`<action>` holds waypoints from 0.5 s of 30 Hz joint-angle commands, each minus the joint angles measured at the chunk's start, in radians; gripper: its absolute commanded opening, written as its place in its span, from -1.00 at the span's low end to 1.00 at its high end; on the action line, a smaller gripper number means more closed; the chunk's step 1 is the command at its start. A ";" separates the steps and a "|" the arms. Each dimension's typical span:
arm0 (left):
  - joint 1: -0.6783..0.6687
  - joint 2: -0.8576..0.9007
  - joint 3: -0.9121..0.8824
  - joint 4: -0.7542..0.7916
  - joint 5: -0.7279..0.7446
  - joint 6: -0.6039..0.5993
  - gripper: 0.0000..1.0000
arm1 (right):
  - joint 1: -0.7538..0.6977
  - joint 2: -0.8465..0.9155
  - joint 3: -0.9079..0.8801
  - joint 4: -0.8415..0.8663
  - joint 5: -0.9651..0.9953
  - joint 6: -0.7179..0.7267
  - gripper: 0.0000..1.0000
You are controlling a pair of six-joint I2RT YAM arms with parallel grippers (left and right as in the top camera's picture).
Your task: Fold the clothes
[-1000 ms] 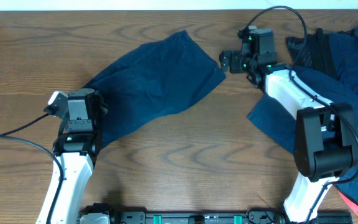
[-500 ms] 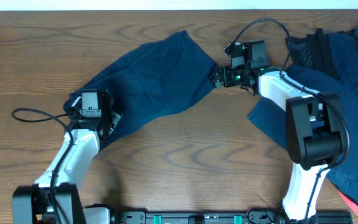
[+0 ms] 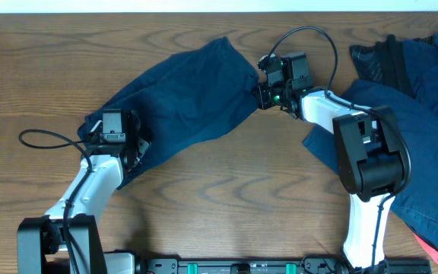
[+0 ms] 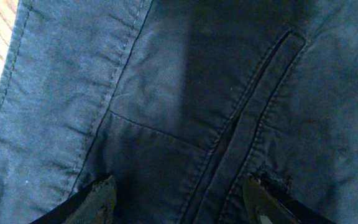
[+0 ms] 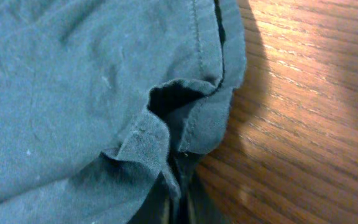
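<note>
Barely underway: the navy garment is lying unfolded on the counter; right fingers are clamping its hem; left fingers are hovering spread over its other end; more clothes are waiting.

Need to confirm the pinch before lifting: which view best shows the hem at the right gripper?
Right wrist: the hem bunches into the shut right gripper. Overhead shows only that gripper at a corner of the garment; left wrist shows a pocket seam, not this hem.
</note>
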 commanded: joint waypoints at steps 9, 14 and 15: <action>0.003 0.005 -0.002 -0.035 -0.003 0.111 0.34 | -0.093 -0.172 -0.002 -0.424 0.239 0.139 -0.98; 0.003 -0.043 -0.002 -0.053 0.106 0.152 0.20 | -0.112 -0.277 -0.002 -0.708 0.357 0.139 -0.98; 0.004 -0.064 -0.002 -0.062 0.137 0.153 0.20 | -0.112 -0.288 -0.002 -0.745 0.374 0.138 -0.98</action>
